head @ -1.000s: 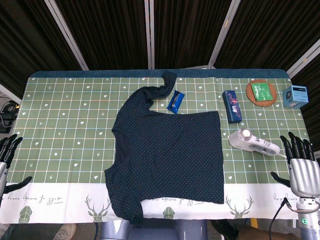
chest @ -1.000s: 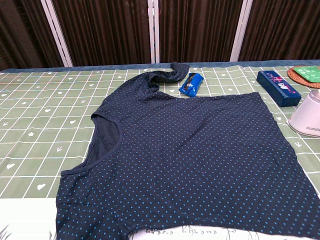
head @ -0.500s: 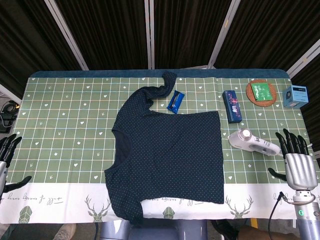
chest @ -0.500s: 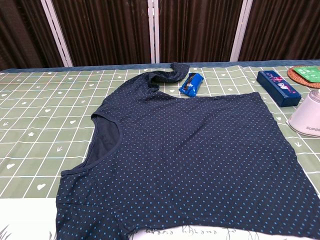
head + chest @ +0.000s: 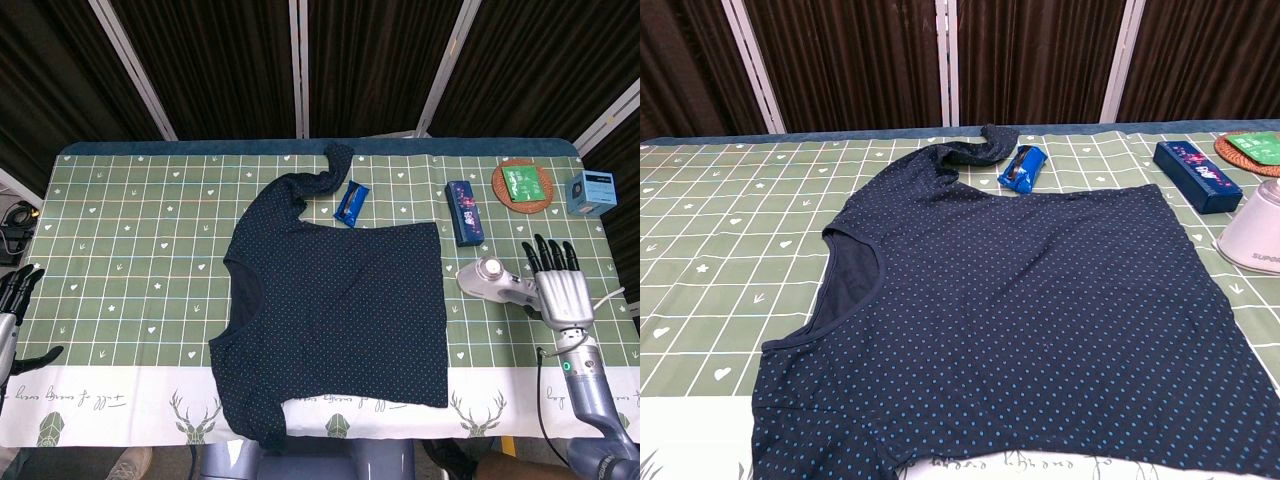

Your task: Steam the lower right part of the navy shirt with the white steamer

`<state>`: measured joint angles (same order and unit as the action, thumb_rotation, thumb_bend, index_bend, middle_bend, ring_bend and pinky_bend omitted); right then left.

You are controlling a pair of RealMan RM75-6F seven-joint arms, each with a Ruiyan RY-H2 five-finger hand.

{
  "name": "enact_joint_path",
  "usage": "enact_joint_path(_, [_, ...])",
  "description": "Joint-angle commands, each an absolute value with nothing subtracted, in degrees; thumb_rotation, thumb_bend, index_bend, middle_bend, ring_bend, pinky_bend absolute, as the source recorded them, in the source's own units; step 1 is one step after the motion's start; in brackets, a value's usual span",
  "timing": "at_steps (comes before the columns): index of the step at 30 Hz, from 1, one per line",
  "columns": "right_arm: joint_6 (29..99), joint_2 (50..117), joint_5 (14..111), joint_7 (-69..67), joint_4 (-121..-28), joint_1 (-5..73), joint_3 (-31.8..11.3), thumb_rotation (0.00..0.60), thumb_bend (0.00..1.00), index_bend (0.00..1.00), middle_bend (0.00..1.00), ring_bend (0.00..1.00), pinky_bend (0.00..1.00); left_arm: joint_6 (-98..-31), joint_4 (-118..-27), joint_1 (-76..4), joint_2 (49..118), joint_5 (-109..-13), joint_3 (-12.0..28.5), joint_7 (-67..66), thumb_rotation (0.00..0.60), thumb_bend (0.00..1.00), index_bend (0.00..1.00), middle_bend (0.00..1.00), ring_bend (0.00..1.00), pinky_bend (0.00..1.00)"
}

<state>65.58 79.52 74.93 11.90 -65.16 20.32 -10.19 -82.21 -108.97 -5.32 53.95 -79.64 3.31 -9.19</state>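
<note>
The navy shirt (image 5: 335, 315) lies flat across the centre of the head view, its hem toward the right of the frame. The white steamer (image 5: 497, 282) lies just beyond that hem at centre right, its long axis slanting from a round head at upper left down to a handle at lower right. The right hand (image 5: 558, 290), fingers spread and holding nothing, sits over that handle end, far nearer than the left hand (image 5: 14, 300), open at the far left edge.
</note>
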Motion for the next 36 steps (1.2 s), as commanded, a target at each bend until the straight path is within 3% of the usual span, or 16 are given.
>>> enact_joint_path(1, [63.40, 81.66, 73.55, 12.45, -62.03, 21.58, -10.22, 0.600, 0.32, 0.00, 0.01, 0.00, 0.00, -82.08, -108.81, -5.44, 54.09, -79.47, 3.36, -9.38, 0.600, 0.00, 0.00, 0.00, 0.00, 0.00])
enact_joint_path(21, [58.31, 90.10, 70.87, 13.11, -46.68, 25.06, -10.31, 0.600, 0.45, 0.00, 0.05, 0.00, 0.02, -80.53, -108.25, -6.41, 54.62, -77.72, 3.55, -9.58, 0.600, 0.00, 0.00, 0.00, 0.00, 0.00])
enact_joint_path(36, [52.22, 93.77, 67.66, 12.77, -41.19, 28.66, -12.59, 0.600, 0.49, 0.03, 0.07, 0.00, 0.07, -80.39, -107.94, -6.59, 54.68, -77.31, 3.56, -9.33, 0.600, 0.00, 0.00, 0.00, 0.00, 0.00])
